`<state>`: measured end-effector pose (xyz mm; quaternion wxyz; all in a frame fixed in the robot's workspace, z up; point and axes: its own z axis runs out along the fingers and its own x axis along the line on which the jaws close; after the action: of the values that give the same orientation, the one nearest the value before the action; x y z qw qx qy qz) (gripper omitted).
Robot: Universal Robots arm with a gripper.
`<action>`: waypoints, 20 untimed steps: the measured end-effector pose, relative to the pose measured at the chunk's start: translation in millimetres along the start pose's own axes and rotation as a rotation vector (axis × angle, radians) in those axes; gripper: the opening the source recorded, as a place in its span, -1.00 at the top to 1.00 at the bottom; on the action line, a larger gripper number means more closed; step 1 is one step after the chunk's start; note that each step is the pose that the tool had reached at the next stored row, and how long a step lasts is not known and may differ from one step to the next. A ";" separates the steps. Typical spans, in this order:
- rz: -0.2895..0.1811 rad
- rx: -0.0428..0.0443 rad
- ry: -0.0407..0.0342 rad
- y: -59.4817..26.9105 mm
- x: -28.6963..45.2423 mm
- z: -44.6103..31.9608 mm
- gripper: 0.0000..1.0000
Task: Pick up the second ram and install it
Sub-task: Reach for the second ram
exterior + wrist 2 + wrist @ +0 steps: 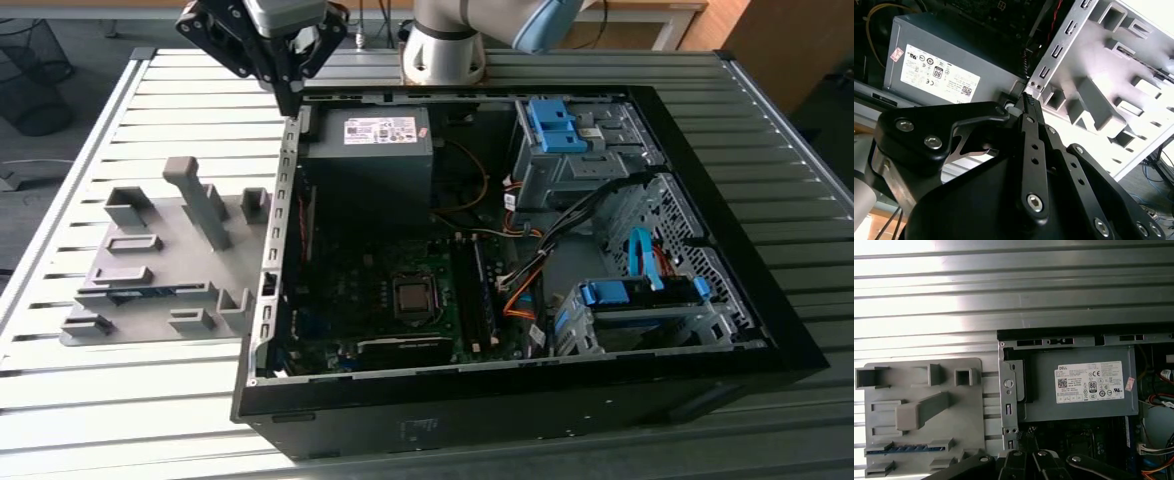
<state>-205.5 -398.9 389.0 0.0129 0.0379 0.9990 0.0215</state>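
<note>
The second ram [140, 291] is a thin blue stick lying flat in a slot of the grey holder tray [147, 215], on the exterior view's left of the open computer case [534, 385]. In the first wrist view the ram [904, 449] lies near one edge of the tray [919, 375]. My gripper [288, 98] hangs above the case's back corner, between the tray and the grey power supply [367, 140]. It is well apart from the ram. Its fingers [1026, 107] are shut with nothing between them. The memory slots [470, 285] run beside the processor socket [414, 295].
The case lies on its side on a slatted metal table [134, 400]. Drive cages with blue clips [554, 125] and loose orange and black cables [527, 290] fill the exterior view's right half of the case. The arm's base [447, 45] stands behind the case.
</note>
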 end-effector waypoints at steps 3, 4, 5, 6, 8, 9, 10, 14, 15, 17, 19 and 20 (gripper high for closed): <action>0.000 0.0000 0.0000 -0.3 3.8 0.1 0.79; 0.000 0.0000 0.0000 -0.4 5.3 0.1 0.79; 0.000 0.0000 0.0000 -0.5 7.0 0.0 0.79; 0.000 0.0000 0.0000 -0.7 8.7 0.1 0.79; 0.000 -0.0001 -0.0001 -0.9 11.6 0.1 0.79; 0.000 0.0000 0.0000 -1.0 13.0 0.1 0.79; 0.000 0.0000 0.0000 -1.1 14.2 0.1 0.79; 0.000 -0.0001 0.0000 -1.5 19.2 0.1 0.79; 0.000 0.0000 0.0000 -1.6 20.5 0.0 0.79; 0.000 0.0000 0.0000 -1.8 23.1 0.0 0.79; 0.000 0.0000 0.0000 -2.0 25.7 -0.1 0.79; 0.000 0.0000 0.0000 -2.1 27.0 -0.1 0.79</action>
<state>-232.5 -398.9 388.4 0.0129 0.0379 0.9990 0.0215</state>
